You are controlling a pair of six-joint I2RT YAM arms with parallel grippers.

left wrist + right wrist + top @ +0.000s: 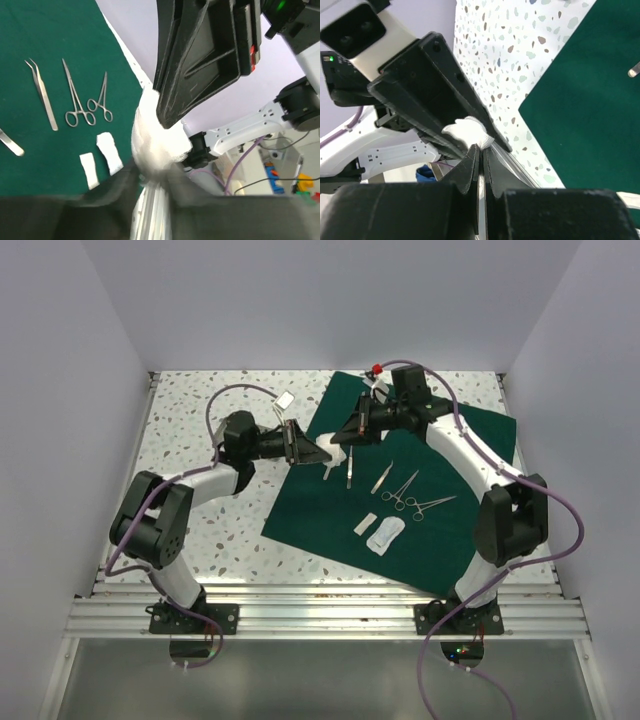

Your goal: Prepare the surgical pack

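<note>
Surgical pack [310, 515] is being shown spread flat as a dark green sheet on the speckled table [200, 410].
Above the sheet's upper left part, a white gauze pad [155, 135] is being pinched by the pressed-together fingers of the right gripper [340, 443]. The pad is also being flanked by the fingers of the left gripper [318, 452]; whether they are being pressed onto it cannot be told. Tweezers [42, 92], two clamps [75, 95] and two small white pads [109, 152] are being borne by the cloth.
</note>
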